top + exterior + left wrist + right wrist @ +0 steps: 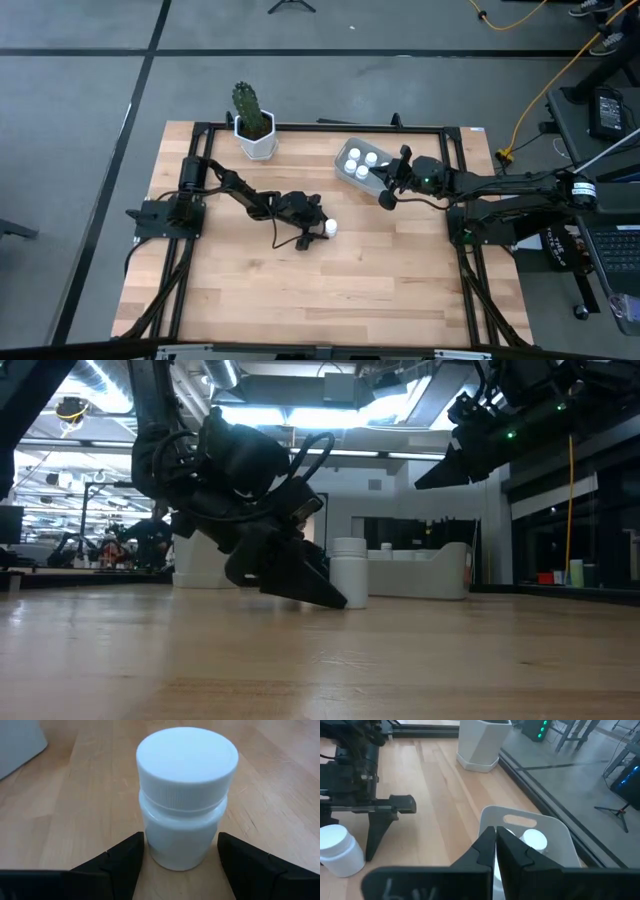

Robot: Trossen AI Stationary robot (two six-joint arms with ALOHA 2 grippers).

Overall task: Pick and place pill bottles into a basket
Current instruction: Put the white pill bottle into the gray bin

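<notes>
Left end effector (180, 862) straddling upright pill bottle (184, 795) on desk (380, 270), fingers apart, apparently not touching. Right end effector (496, 845) hovering closed over basket (347, 170). Risking tipping bottle if closing off-centre.

wooden table (380, 270) with basket (346, 152), cactus pot (257, 142), bottle (330, 228)

Small cylindrical plastic pill bottle (182, 805): white, ribbed white cap. Shallow rectangular plastic basket (345, 155): pale grey-blue. Wooden table (330, 280): light, striped planks. Hexagonal pot (256, 140): white; cactus (247, 104): green. Left tool (182, 862): black.
</notes>
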